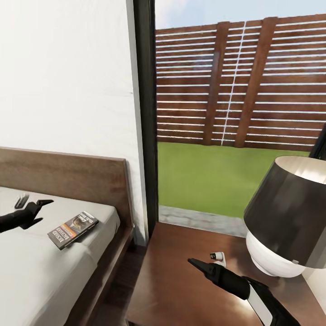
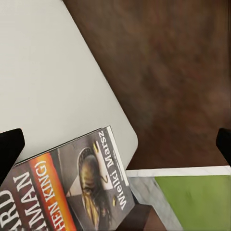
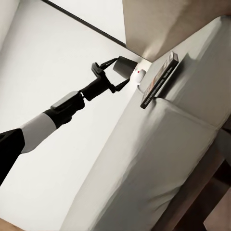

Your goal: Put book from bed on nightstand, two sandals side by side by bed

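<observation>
The book (image 1: 72, 228), dark grey with an orange band, lies flat near the right edge of the bed's light-grey mattress (image 1: 27, 271), close to the headboard (image 1: 68, 174). My left gripper (image 1: 40, 209) hovers open just left of the book, which fills the lower part of the left wrist view (image 2: 72, 192) between the spread fingertips (image 2: 9, 149). The right wrist view catches the left gripper (image 3: 113, 74) open beside the book (image 3: 159, 79). My right gripper (image 1: 197, 264) hangs open and empty over the dark-brown nightstand (image 1: 172, 290). The sandals are out of view.
A lamp (image 1: 290, 217) with a dark shade and white base takes up the nightstand's right side, with a small white object (image 1: 218, 257) beside it. The small grey item (image 1: 20, 200) over the mattress is my left wrist's camera. A black-framed window (image 1: 145, 113) stands behind.
</observation>
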Tool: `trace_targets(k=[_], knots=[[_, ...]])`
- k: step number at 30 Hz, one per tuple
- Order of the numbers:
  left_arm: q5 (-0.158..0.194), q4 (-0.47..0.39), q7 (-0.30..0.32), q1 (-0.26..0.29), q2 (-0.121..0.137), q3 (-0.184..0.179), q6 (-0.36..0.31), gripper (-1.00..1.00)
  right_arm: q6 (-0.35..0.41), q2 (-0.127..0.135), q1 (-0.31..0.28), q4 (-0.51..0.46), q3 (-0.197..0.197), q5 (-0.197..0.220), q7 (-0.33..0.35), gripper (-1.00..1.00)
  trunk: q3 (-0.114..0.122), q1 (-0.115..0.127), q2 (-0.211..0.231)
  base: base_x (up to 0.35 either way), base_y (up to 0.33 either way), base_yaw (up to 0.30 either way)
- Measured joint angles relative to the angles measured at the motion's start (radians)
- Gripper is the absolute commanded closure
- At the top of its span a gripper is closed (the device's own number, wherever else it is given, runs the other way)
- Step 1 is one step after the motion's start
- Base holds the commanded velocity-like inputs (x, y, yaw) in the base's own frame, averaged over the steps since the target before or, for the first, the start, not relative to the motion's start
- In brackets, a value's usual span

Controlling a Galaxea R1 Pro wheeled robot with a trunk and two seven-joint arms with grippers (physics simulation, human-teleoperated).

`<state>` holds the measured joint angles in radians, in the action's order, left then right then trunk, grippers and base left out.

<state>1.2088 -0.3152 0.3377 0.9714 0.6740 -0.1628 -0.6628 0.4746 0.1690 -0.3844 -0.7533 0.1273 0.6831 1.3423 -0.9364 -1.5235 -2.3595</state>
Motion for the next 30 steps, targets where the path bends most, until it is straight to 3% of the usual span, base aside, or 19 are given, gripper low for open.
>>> trace_targets(k=[7, 30], knots=[[-0.036, 0.023, 0.049, 0.0, -0.015, 0.001, 0.048, -1.0, 0.0, 0.001, 0.0, 0.0, -0.001, -0.002, 0.0, -1.0, 0.0, 0.0, 0.0, 0.0, 0.0, 0.0], [-0.043, 0.023, 0.055, 0.0, -0.018, -0.001, 0.079, -1.0, -0.001, -0.003, 0.0, 0.023, 0.0, -0.004, 0.002, -1.0, 0.0, 0.0, 0.0, 0.0, 0.0, 0.0]])
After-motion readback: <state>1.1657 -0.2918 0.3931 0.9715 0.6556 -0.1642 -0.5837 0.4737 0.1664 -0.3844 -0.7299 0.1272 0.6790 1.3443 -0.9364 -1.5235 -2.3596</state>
